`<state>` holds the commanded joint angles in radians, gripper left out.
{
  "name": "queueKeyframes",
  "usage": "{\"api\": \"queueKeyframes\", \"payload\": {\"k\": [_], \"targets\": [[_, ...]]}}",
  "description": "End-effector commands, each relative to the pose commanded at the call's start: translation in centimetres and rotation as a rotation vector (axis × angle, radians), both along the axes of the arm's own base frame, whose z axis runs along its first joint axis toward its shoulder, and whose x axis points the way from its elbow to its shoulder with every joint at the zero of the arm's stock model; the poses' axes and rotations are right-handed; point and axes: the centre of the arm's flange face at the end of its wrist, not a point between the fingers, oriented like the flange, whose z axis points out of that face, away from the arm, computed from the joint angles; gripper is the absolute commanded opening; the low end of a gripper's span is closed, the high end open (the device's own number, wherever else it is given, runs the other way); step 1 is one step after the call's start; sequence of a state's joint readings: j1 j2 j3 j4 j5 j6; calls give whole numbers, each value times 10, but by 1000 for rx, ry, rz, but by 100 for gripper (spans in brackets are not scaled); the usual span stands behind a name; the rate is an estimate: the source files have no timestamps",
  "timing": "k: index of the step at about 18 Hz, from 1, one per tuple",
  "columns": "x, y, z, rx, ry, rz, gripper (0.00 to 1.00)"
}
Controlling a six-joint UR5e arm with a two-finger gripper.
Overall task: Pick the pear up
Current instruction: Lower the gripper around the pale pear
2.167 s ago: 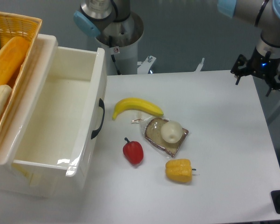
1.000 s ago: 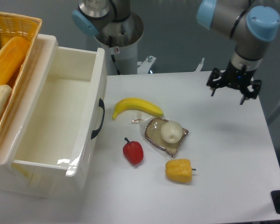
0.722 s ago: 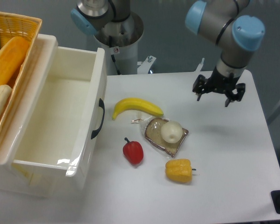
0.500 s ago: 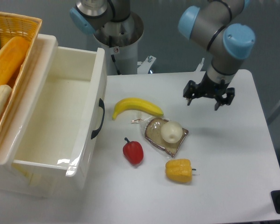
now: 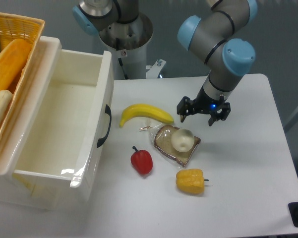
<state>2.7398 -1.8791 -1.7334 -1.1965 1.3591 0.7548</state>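
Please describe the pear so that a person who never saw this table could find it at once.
Start at the white bin on the left and go right, past the banana. The pear lies on the wrapped bread slice. It is the only pale cream, round fruit.

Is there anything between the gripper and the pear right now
Nothing visible. The open gripper hangs just above and right of the pear, which lies exposed on top of the wrapped bread slice; the banana lies off to the left.

Pincer (image 5: 203,113): black, with a small blue light. Pear (image 5: 182,140): pale cream-white, glossy, just below the pincer. Banana (image 5: 146,113): yellow, left of the pincer. Pepper (image 5: 142,161): red. Bell pepper (image 5: 190,181): yellow. Desk (image 5: 248,163): white.
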Motion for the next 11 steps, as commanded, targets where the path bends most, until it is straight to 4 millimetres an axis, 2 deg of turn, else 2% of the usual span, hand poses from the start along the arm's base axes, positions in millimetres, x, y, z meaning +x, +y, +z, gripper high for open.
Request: {"api": "queueKeyframes", "payload": {"k": [2,5,9,11], "targets": [[-2,3,-7,-8,-11,7,100],[-7,6,-9,-8,-8,10,100],[-11,9,-28,-25,-35,36,100],[-10,20,-33,-32,-40,33,100]]}}
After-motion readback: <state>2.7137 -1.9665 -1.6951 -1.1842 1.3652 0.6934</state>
